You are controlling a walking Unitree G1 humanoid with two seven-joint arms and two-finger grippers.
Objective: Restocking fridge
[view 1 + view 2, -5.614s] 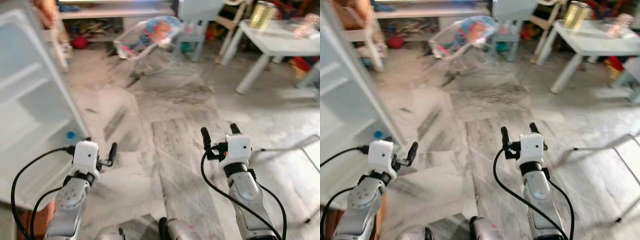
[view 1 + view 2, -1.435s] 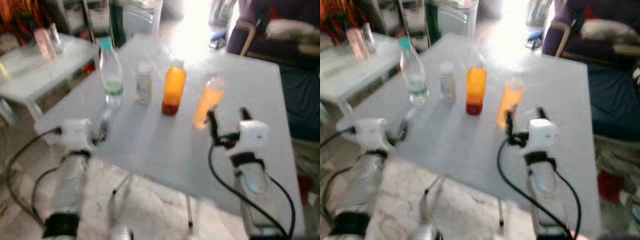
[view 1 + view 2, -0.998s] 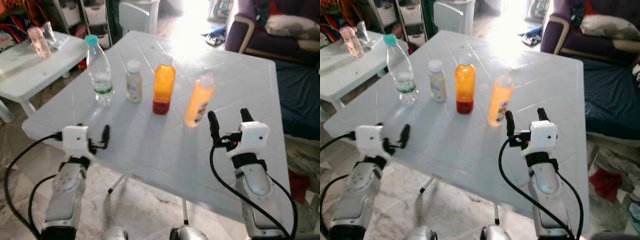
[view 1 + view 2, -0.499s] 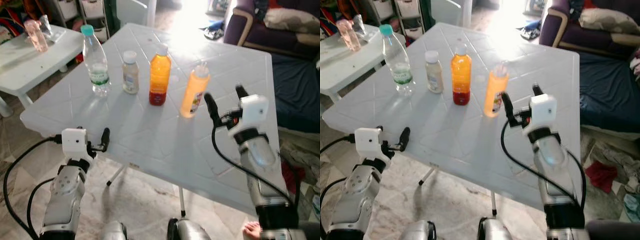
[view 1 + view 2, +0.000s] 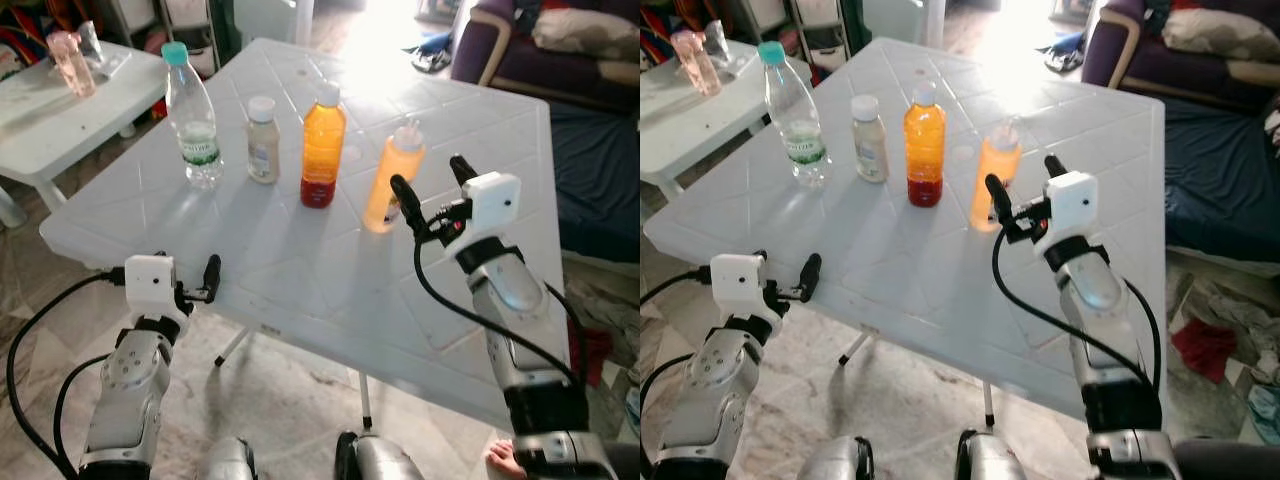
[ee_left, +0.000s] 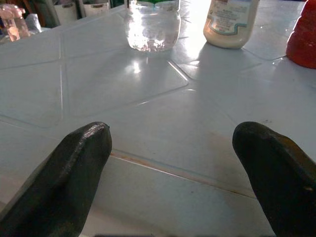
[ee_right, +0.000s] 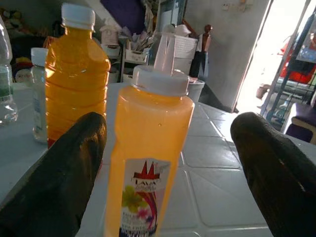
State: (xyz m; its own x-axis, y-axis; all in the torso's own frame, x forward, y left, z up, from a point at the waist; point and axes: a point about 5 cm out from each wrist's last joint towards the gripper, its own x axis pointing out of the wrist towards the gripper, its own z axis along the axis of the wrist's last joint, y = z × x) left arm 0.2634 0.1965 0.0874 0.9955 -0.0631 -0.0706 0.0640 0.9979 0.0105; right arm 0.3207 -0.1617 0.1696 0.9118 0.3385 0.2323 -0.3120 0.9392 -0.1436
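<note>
Right pincer faces orange squeeze bottle.

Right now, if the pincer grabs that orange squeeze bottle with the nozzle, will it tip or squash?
The squeeze bottle looks full, so probably heavy for its size. It is tall and narrow, so a nudge might tip it. The right pincer is open around it; soft plastic may dent.

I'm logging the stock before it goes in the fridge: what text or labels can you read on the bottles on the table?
Squeeze bottle: label with a red crest and flower picture, lettering too blurred to read.
Water bottle: green label, too small.
Small cream bottle: label print too small.
Orange juice bottle: no readable text.
</note>
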